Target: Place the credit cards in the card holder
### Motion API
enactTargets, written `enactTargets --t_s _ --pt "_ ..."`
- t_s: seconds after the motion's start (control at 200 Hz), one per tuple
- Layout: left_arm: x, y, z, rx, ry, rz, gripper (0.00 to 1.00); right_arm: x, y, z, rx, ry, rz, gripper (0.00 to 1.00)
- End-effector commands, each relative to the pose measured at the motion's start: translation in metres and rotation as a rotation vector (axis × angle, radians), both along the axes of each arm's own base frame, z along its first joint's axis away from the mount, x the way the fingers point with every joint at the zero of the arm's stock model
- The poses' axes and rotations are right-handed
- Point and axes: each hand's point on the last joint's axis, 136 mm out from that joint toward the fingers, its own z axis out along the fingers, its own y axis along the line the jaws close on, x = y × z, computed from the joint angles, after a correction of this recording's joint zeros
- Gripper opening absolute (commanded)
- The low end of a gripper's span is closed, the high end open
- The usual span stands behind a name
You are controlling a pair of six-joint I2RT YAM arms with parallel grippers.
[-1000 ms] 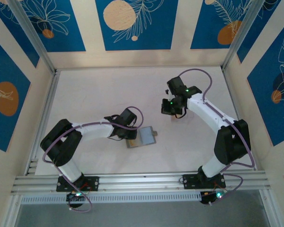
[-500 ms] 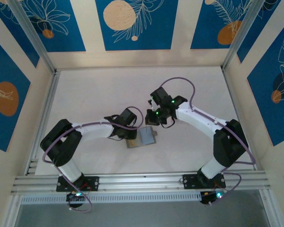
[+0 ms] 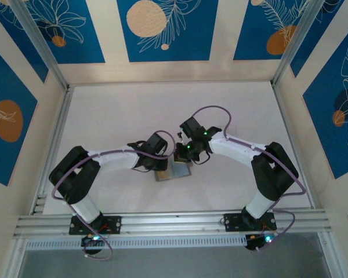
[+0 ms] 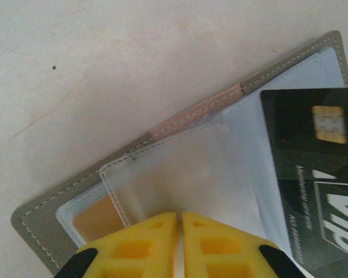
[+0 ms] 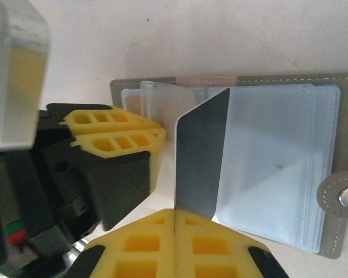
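**Black card poised over the open holder**

My right claw [image 5: 174,223] is pinched shut on a black VIP card [image 5: 200,156], held tilted above the card holder [image 5: 278,168]. The holder lies open on the tabletop [image 4: 104,69]. My left claw [image 4: 178,223] is closed on a clear sleeve [image 4: 180,174] of the holder. I judge this to be the insertion step. Next I need to line the card's edge up with a pocket mouth and slide it in. The card reads "VIP" and "Membership card"; the finer print is blurred.

The card holder [image 3: 177,172] is seen lying open on the table [image 3: 116,116], held by the left gripper [image 3: 159,168], directly under the right gripper [image 3: 183,156].
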Motion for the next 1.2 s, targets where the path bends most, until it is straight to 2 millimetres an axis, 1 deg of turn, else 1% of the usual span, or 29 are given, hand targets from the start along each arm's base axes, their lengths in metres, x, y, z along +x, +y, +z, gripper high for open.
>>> enactTargets --t_s 0.0,0.115,0.43,0.53,0.71,0.835,1.035,1.195 --pt "-0.035 0.02 -0.029 0.085 0.135 -0.024 0.11 -0.002 0.003 -0.011 0.019 0.041 -0.005 0.0" --pt "-0.034 0.019 -0.029 0.085 0.135 -0.023 0.11 -0.003 -0.001 -0.019 0.002 0.05 -0.006 0.0" --pt "-0.033 0.017 -0.03 0.084 0.14 -0.026 0.1 -0.004 -0.019 -0.026 -0.094 0.047 -0.022 0.0" --pt "-0.034 0.017 -0.03 0.086 0.141 -0.027 0.11 -0.005 -0.021 -0.026 -0.1 0.046 -0.019 0.03" --pt "-0.034 0.017 -0.03 0.085 0.141 -0.026 0.11 -0.006 -0.019 -0.025 -0.094 0.05 -0.01 0.13" --pt "-0.034 0.016 -0.03 0.083 0.142 -0.026 0.11 -0.006 -0.02 -0.025 -0.099 0.05 -0.006 0.18" --pt "-0.034 0.016 -0.03 0.081 0.144 -0.026 0.1 -0.005 -0.02 -0.027 -0.11 0.05 -0.003 0.18" --pt "-0.034 0.016 -0.031 0.081 0.145 -0.025 0.1 -0.004 -0.017 -0.03 -0.126 0.047 0.013 0.18"
